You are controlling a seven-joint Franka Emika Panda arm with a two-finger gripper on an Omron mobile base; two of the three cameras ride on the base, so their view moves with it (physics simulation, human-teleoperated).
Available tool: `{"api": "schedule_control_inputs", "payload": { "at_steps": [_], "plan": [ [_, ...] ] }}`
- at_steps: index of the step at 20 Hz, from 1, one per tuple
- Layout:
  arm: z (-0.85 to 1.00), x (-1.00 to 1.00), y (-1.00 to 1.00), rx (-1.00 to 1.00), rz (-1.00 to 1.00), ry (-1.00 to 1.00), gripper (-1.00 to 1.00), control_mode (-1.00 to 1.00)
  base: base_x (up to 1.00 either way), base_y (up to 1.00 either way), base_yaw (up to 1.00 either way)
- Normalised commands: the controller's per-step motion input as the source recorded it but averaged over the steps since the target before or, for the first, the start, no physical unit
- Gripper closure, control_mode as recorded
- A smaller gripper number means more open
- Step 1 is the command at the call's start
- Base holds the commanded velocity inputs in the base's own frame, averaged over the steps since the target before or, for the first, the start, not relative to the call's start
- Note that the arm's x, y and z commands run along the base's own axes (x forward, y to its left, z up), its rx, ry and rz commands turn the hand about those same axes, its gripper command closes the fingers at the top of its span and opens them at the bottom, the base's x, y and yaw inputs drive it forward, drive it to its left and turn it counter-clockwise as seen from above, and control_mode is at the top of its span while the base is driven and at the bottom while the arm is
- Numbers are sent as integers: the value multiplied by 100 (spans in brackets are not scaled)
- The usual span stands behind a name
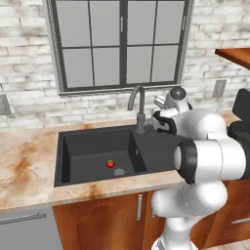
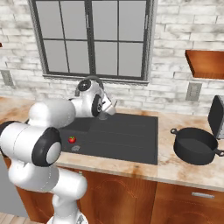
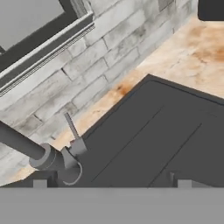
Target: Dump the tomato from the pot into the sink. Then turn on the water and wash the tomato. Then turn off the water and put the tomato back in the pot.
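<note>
The tomato (image 1: 111, 163) (image 2: 71, 139), small and red, lies on the floor of the black sink (image 1: 88, 146) (image 2: 131, 131) beside the round drain (image 1: 119, 172). The black pot (image 2: 195, 145) stands upright on the counter to the right of the sink. The grey gooseneck faucet (image 1: 139, 105) (image 3: 65, 164) rises behind the basin, and its thin lever (image 3: 71, 127) sticks up from the base. No water runs from it. My gripper (image 1: 157, 118) (image 2: 109, 108) (image 3: 111, 183) hovers open just right of the faucet base, over the drainboard, holding nothing.
A brick wall and a window stand right behind the faucet. A dark appliance (image 2: 217, 116) sits on the counter behind the pot, with a wooden shelf (image 2: 205, 63) above it. My own arm hides part of the sink's right side in the left base view.
</note>
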Motion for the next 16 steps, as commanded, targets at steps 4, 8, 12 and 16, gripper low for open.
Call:
{"api": "schedule_control_inputs", "payload": {
  "at_steps": [4,8,12,16],
  "plan": [
    [36,0,-17,24,7,37,-100,-100,0,0,0],
    [76,1,-6,15,9,58,-100,-100,0,0,0],
    [54,-18,13,-2,16,57,-100,-100,0,0,0],
    [12,-51,35,-5,21,26,-100,-100,0,0,0]
  ]
}}
